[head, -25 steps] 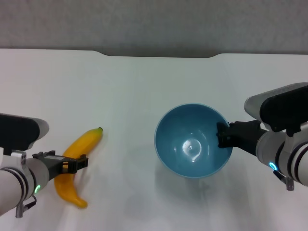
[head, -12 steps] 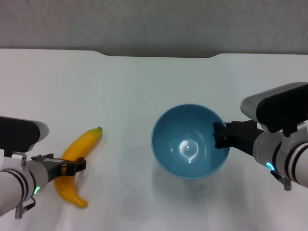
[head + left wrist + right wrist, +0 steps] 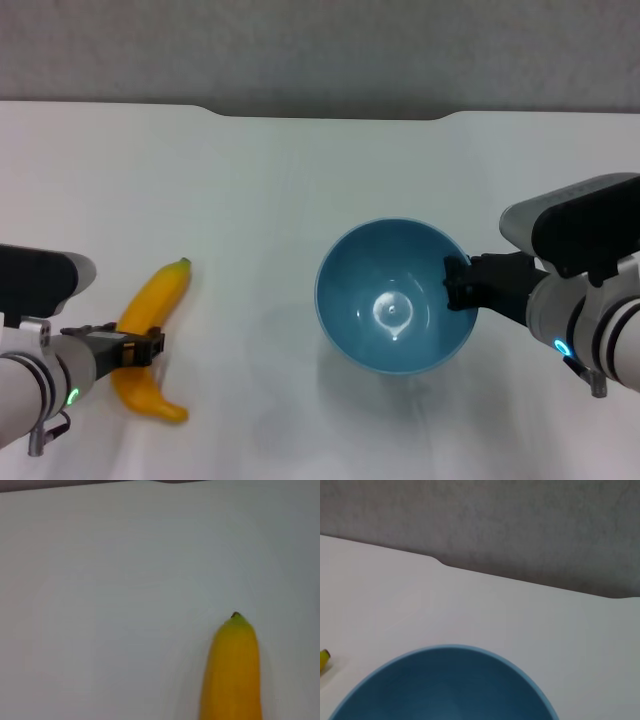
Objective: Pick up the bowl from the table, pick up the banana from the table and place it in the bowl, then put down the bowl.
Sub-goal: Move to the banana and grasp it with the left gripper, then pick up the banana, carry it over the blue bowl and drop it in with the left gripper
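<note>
Head view: left fingers (image 3: 148,346) open at banana (image 3: 152,312); right fingers (image 3: 455,284) pinch bowl (image 3: 394,296).

Both arms: white rounded casings, black top panels, thin black rings at wrist joints, small green-cyan indicator light each. Left gripper (image 3: 140,345) and right gripper (image 3: 462,285): black, angular.

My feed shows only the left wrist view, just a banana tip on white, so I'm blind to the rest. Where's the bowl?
Observer: The bowl is to the robot's right of the banana, well apart from it.
Operator: Is anything holding the bowl?
Observer: The right gripper is clamped on its rim, on the robot's right side.
Operator: And my gripper?
Observer: The left gripper sits at the banana's middle; its jaws are open.
</note>
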`<state>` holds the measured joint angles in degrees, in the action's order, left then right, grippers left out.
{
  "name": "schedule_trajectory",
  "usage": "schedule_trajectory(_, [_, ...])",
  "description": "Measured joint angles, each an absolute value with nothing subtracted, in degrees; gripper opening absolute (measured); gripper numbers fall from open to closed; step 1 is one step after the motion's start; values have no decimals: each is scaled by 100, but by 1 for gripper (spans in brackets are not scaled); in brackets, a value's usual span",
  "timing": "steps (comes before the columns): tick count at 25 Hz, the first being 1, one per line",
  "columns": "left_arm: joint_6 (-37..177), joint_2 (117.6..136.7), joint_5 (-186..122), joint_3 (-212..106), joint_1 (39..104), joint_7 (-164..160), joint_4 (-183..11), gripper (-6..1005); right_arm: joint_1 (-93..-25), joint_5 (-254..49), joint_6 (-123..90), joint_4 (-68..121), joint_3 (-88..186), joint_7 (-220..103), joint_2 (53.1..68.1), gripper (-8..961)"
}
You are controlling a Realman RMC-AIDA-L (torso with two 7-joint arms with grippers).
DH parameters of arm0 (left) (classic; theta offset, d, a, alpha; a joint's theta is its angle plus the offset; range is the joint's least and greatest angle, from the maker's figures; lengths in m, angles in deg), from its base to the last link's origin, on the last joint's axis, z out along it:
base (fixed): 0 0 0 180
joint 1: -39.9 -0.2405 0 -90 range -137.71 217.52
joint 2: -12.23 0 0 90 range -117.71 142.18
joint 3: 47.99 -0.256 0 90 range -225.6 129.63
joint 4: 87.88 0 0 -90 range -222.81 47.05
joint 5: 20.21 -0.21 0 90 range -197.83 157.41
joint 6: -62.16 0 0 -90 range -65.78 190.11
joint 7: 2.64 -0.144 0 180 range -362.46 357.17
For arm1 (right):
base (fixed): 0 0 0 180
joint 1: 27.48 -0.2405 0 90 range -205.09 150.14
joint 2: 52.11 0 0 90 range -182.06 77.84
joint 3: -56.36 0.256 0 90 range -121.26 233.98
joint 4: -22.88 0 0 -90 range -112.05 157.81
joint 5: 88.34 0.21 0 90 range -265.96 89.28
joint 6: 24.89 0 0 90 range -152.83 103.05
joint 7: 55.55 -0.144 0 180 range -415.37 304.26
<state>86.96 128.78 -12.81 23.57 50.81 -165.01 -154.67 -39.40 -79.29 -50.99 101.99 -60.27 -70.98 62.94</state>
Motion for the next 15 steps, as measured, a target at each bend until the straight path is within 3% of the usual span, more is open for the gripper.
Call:
schedule_trajectory(3, [8690,12878,-1269,2388,5070,-16476,-15468,784,-3933,-7929,-5091,10198,-6027,-7095,6294,68])
schedule_trajectory(6, [8689,12877,-1268,2398,5061,-16474,-15486,543,-3928,-7929,-5071,10192,-6026,-7093,6295,69])
schedule_trajectory(15, [9108,12847,-1247,2737,4574,-16473,-16713,521,-3916,-7850,-4920,10024,-5965,-7120,6301,73])
